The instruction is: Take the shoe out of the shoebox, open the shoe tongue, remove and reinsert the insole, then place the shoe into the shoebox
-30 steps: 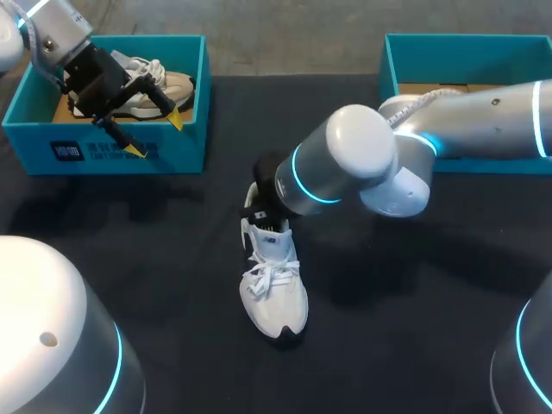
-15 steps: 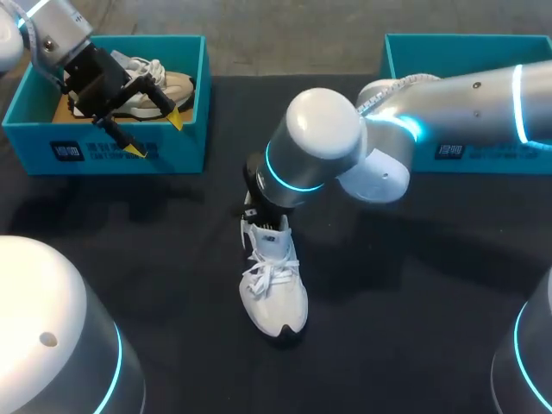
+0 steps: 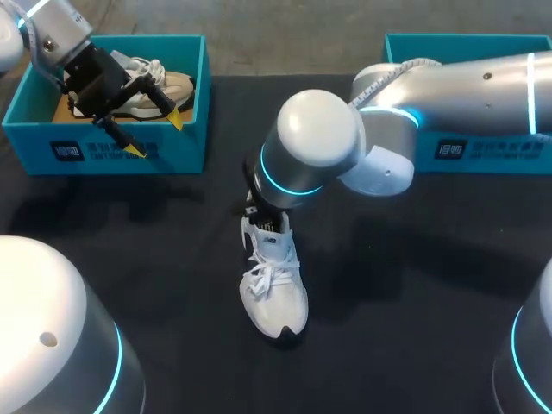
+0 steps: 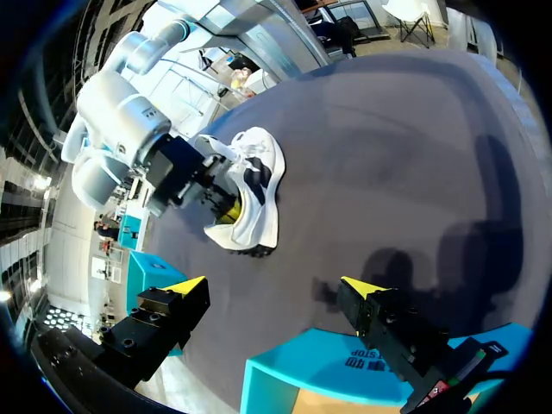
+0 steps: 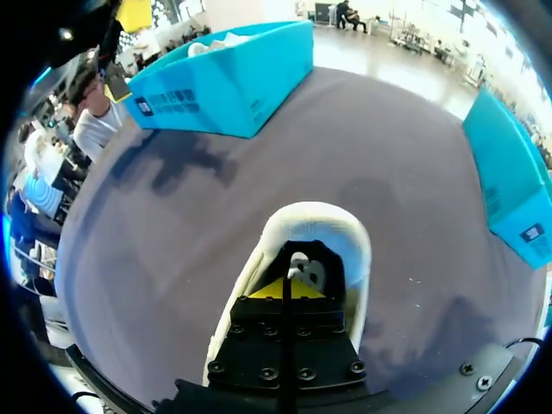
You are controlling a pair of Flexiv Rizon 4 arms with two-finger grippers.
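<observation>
A white laced shoe (image 3: 276, 293) stands on the black table (image 3: 414, 285), toe toward me. My right arm reaches in from the right, and its wrist hides its gripper (image 3: 259, 211) at the shoe's heel end. In the right wrist view that gripper (image 5: 289, 289) is shut, its yellow tips pressed together inside the opening of the shoe (image 5: 319, 220). Whether they pinch anything I cannot tell. My left gripper (image 3: 155, 134) hangs open over the front wall of the left shoebox (image 3: 103, 155), nothing between its fingers. From the left wrist view the shoe (image 4: 257, 185) lies well ahead of the left gripper (image 4: 274, 287).
The teal left shoebox holds a second, beige and white shoe (image 3: 151, 82). Another teal shoebox (image 3: 466, 43) sits at the back right, partly behind my right arm. Bare black table lies around the white shoe.
My right arm's elbow and wrist swung to the left above the shoe while its gripper stayed at the heel opening. The shoe and my left arm have not moved.
</observation>
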